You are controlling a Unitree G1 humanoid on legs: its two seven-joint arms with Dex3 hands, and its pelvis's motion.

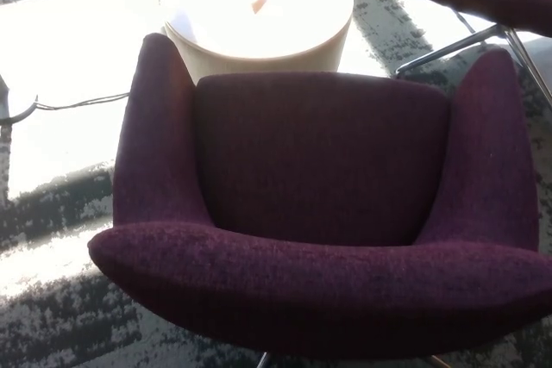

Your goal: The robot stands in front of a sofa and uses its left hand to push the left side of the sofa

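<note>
Sunlit mottled gray carpet [60,325] w/ round cream table [257,19]

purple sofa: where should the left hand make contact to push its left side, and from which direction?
Judging by its pose: the sofa shows its curved back nearest the camera. Its left arm rises as a tall, padded wing; meet that wing's outer face, coming in from the picture's left. No robot hand is in view.

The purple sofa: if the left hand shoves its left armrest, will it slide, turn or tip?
The sofa probably turns rather than slides straight, since a thin metal leg shows under its middle. The padded fabric armrest should give slightly. Tipping seems unlikely: it looks wide and low. Neither hand is in view.
</note>
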